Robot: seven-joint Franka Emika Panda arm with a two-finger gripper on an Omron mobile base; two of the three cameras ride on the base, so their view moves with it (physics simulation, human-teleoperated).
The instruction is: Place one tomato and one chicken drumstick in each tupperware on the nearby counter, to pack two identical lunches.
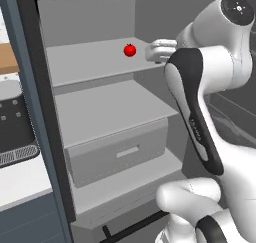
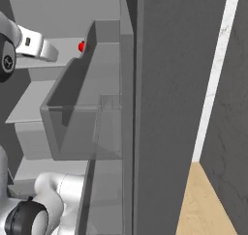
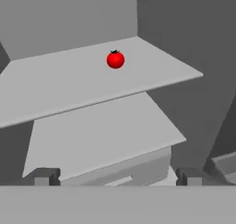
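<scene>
Red against grey, one tomato (image 1: 130,50) is seen on the upper shelf (image 1: 90,62) of an opened fridge, with the gripper (image 3: 115,178) just to its right, spread wide and holding nothing, so the packing is judged barely begun, nothing yet grasped.

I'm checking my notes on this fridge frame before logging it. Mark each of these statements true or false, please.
1. The tomato sits on the upper shelf. True.
2. The gripper is clamped on the tomato. False: its jaws stand open, short of the tomato.
3. A closed drawer sits below the lower shelf. True.
4. A drumstick lies beside the tomato. False: the tomato lies alone on that shelf.
</scene>
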